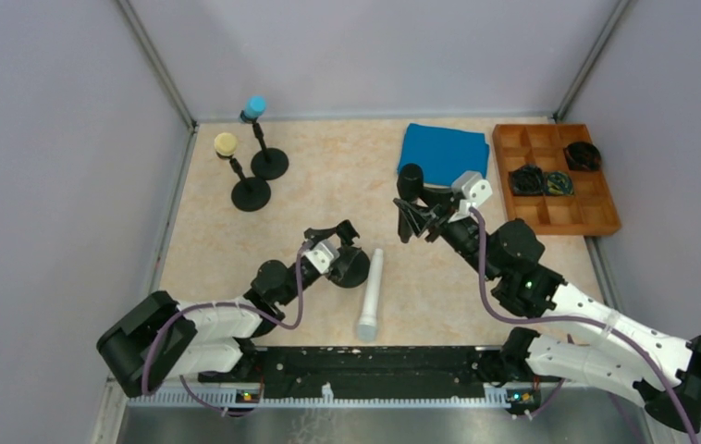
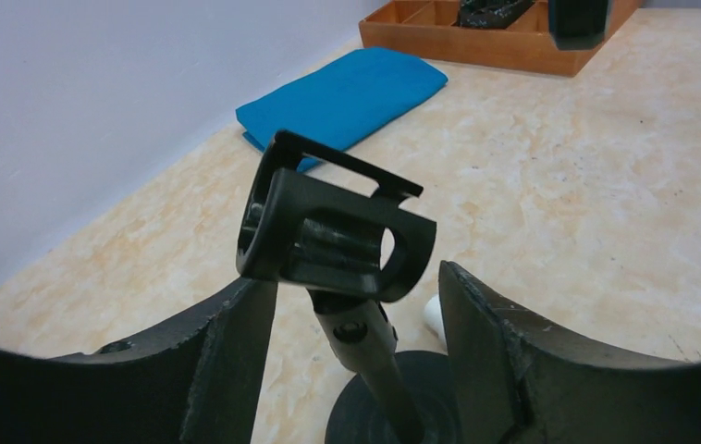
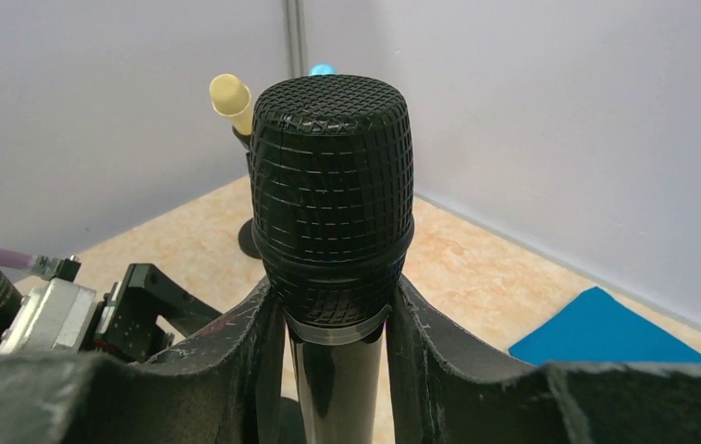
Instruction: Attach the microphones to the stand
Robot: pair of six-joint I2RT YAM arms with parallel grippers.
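**Right arm:** The right pincer point(image 3: 333, 310) is clamped on the black microphone point(image 3: 333, 199). Its two fingers press the handle just under the mesh head, which rises upright above them. Seen from above, that microphone is held over the middle right of the table, just in front of a folded blue cloth point(image 1: 444, 153).

**Left arm:** The left pincer point(image 1: 336, 240) stands part-way open around an empty stand point(image 2: 365, 370). Its fingers point(image 2: 236, 356) flank the thin stem with a gap showing on each side. The stand's black clip point(image 2: 328, 231) sits tilted just above and between their tips. The stand's round base rests on the table under the pincer.

**On the table:** A white microphone point(image 1: 371, 294) lies flat just to the right of that base, apart from both pincers, with its wider end toward the arms. Near the far left corner, a cream microphone point(image 1: 226, 144) and a light blue microphone point(image 1: 255, 106) each sit atop their own stands. A wooden tray point(image 1: 532, 141) holding a few dark items lies at the far right.
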